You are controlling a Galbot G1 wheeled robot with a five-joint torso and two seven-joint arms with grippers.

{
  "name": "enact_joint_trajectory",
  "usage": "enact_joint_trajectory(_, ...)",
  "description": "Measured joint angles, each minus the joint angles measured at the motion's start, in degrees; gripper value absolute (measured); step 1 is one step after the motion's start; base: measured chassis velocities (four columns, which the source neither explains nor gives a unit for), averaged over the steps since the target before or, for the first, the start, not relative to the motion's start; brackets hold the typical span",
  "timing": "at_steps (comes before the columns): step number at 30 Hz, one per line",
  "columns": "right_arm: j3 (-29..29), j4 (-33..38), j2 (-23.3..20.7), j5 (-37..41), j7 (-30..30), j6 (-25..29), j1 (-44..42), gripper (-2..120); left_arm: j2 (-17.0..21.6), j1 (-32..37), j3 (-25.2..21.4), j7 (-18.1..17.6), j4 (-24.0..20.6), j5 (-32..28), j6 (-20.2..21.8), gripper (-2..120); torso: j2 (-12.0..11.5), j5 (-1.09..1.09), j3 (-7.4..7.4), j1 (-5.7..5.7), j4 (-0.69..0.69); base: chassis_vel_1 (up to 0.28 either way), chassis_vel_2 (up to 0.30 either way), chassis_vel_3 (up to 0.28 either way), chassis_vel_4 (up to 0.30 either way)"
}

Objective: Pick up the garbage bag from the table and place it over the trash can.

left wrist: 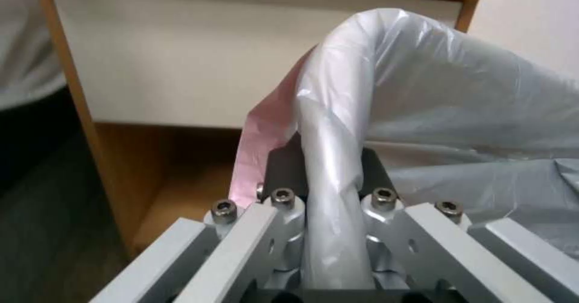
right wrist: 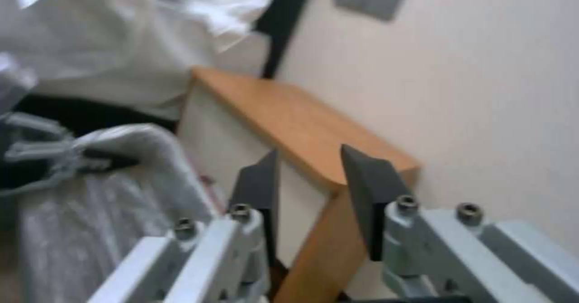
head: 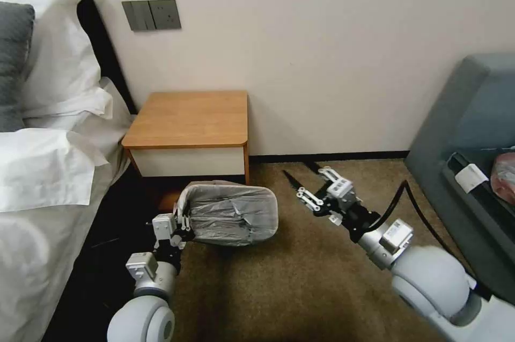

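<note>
- Table (head: 190, 119): top bare, standing against the wall.
- Bin (head: 199, 190): on the carpet before the table, garbage bag (head: 233, 216) draped over its mouth.
- Left gripper (head: 179, 222): fingers clamped on the bag-covered rim; advise seating the film evenly before release.
- Right gripper (head: 300, 181): fingers apart, holding nothing, beside the bin.

Garbage bag (head: 232, 214): thin, crinkly, glossy plastic; table (head: 190, 119): smooth matt wood; lower-left gripper (left wrist: 330, 183): brushed metal.
</note>
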Motion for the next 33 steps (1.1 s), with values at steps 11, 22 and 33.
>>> enact_joint_trajectory(11,-29.8,-8.4,1.7,8.7,0.5,-13.5,29.2,0,-1.3,-0.2,0.6,0.3,-0.1,2.4,-0.5,7,0.0,-0.01,0.00,0.00,0.01,0.000,0.000,0.000,0.000)
enact_joint_trajectory(22,-44.2,-19.7,10.0,10.9,1.2,-17.8,39.8,0,-1.8,-0.2,-0.3,0.2,-0.6,2.7,-0.5,7,0.0,-0.01,0.00,0.00,0.01,0.000,0.000,0.000,0.000)
enact_joint_trajectory(33,-56.2,-33.3,19.2,11.9,2.2,-19.4,51.7,0,-2.9,-0.4,0.7,0.8,0.3,7.6,-0.7,7,0.0,-0.01,0.00,0.00,0.01,0.000,0.000,0.000,0.000)
